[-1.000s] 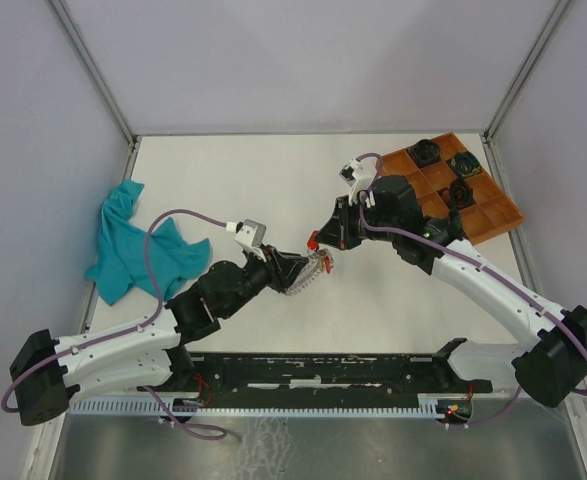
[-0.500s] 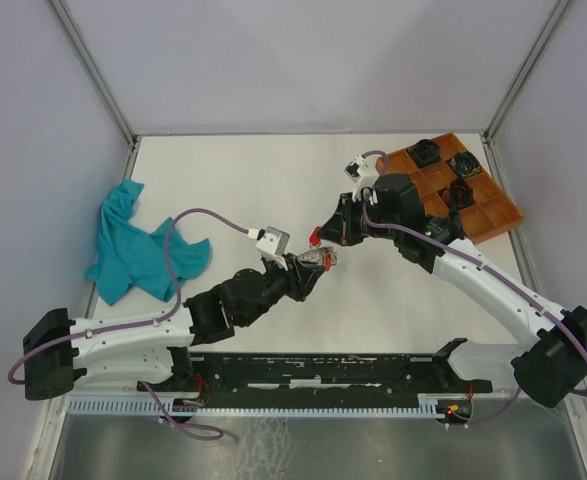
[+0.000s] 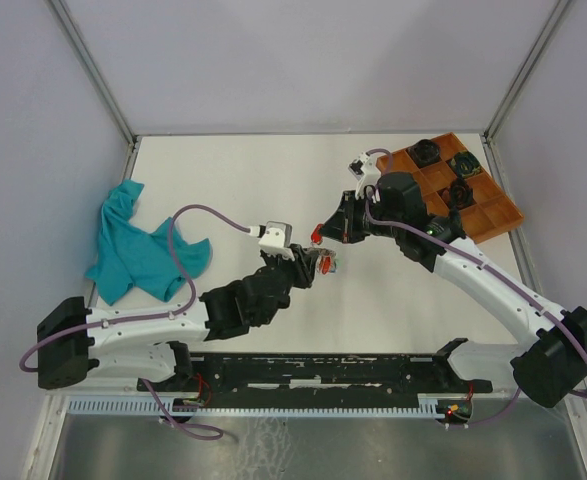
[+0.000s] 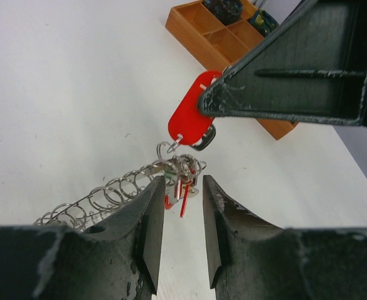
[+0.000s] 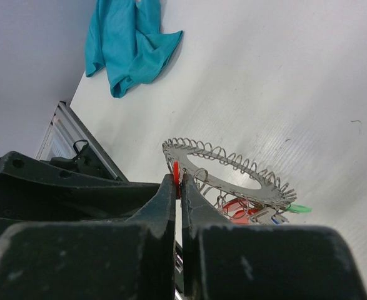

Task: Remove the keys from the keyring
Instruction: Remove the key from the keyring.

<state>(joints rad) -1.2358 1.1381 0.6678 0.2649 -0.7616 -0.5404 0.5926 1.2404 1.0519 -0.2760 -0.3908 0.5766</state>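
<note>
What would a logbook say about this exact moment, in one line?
right gripper: shut on red tag | left gripper: open, tips by keys | keyring: above table, keys hanging from it

White arms with black joints, looping purple cables, dark scuffed left gripper.

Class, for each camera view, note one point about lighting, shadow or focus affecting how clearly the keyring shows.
Top external: even light, soft shadows on the table; the keyring is too small to resolve. Left wrist: the red key tag is crisp, the left gripper dark in the foreground. Right wrist: the coils are sharp against the bright table; the right gripper looms dark.
</note>
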